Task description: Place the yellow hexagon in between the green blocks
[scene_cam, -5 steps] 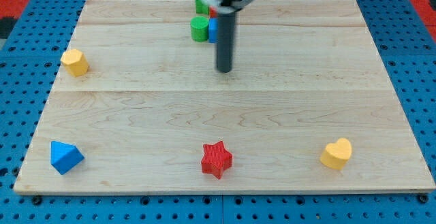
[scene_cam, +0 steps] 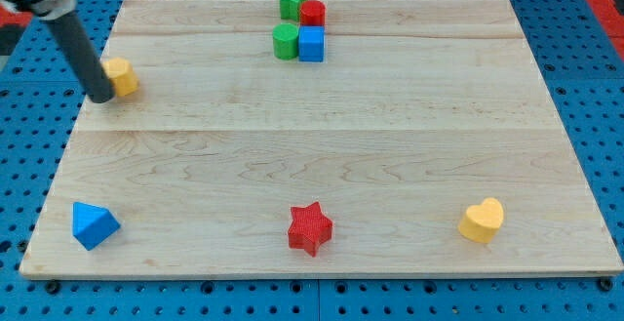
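Note:
The yellow hexagon [scene_cam: 121, 75] lies near the board's left edge, in its upper part. My tip [scene_cam: 101, 97] is right at the hexagon's left side, touching or nearly touching it. A green star [scene_cam: 292, 0] and a green cylinder [scene_cam: 286, 41] sit at the top middle, one above the other with a small gap between them. A red cylinder [scene_cam: 312, 13] and a blue cube [scene_cam: 311, 43] stand just to their right.
A blue triangular block [scene_cam: 93, 225] lies at the bottom left, a red star [scene_cam: 310, 228] at the bottom middle, a yellow heart [scene_cam: 482, 220] at the bottom right. The wooden board [scene_cam: 390, 136] rests on a blue pegboard.
My rod has swept from near the top-middle cluster to the far left, beside the yellow hexagon. The hexagon has shifted slightly right and up.

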